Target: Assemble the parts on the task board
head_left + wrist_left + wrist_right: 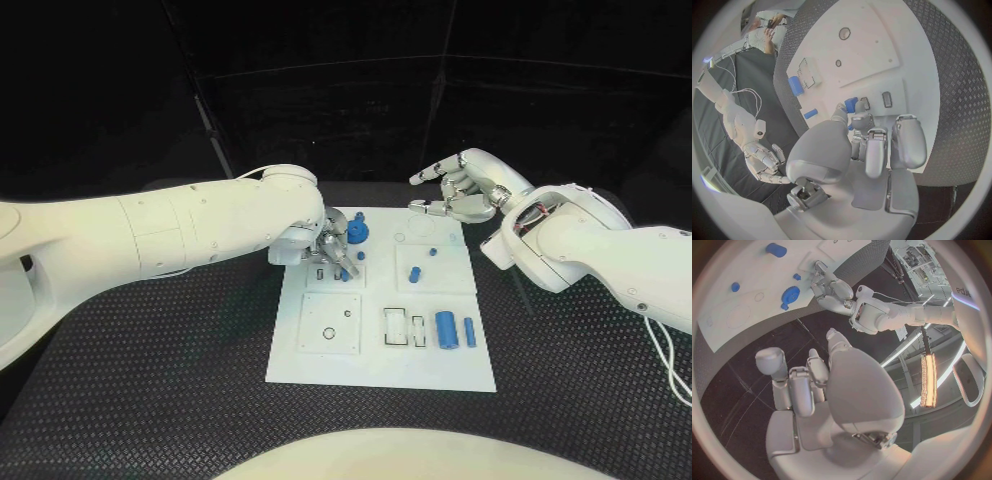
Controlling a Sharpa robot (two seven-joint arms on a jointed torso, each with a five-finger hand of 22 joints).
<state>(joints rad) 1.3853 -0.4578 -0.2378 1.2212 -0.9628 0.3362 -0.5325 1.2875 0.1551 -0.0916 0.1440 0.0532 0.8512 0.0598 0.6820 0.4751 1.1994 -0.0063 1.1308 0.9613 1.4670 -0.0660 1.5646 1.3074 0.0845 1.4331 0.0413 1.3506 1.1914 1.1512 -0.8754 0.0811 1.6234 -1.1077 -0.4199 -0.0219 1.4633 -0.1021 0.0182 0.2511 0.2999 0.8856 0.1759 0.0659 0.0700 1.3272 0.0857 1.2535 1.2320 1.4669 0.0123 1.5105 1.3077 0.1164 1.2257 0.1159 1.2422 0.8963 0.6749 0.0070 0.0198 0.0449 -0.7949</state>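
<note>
task board with left hand curled around a blue part, right hand lifted off

task board (378,375), a white plate, lies in the middle of the black table (144,400) between the two white arms. the left hand (329,250) is low over the board's far left area, its fingers curled close around a small blue part (851,104); in the left wrist view the fingertips (840,112) meet that part, and it looks pinched, though the grip itself is partly hidden. just beyond this hand, toward the far edge of the board, stands a round blue part (358,228) with a raised centre. to the hand's right, well apart from it, lie two short blue pegs (423,263) on the board's middle. nearer the robot, on the board's right side, two longer blue cylinders (454,328) lie side by side next to rectangular slots.

the right hand (464,190) hovers above the board's far right corner, touching nothing, fingers spread and loosely bent, palm empty. in the right wrist view the same hand (811,385) holds nothing, and the round blue part (789,295) and the left hand (832,290) lie beyond it on the board.
</note>
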